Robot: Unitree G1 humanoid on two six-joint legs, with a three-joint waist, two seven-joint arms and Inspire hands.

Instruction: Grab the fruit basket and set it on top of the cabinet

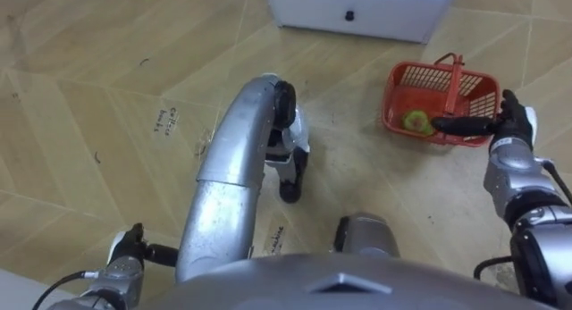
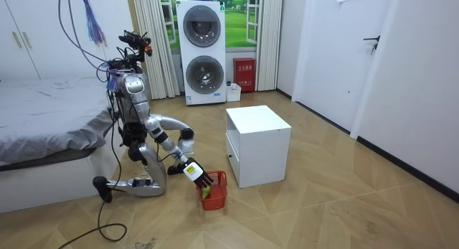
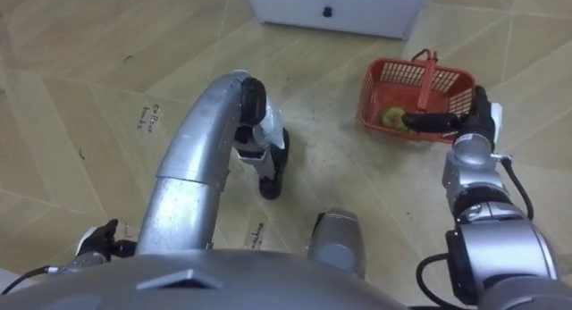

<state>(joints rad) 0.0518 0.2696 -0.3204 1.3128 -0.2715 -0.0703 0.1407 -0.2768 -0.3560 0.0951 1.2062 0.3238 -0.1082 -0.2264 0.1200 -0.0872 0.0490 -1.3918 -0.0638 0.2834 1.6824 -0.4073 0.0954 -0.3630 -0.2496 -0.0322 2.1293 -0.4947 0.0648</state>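
The red fruit basket [image 1: 427, 76] sits on the floor near the white drawer cabinet [image 1: 357, 8], with a green fruit [image 1: 416, 121] inside. The right hand [image 1: 513, 124], fingers straight and empty, reaches over its near rim. It should hook under the upright handle [image 1: 456, 78], then curl. The left hand [image 1: 125, 249] is low; I cannot tell its state. The cabinet crowds the lift.

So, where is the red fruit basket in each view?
Left eye view: basket at upper right, on the floor.
Right eye view: basket at upper right too.
Room view: basket at lower centre, on the floor.
Shared landmark: white cabinet, next to it.
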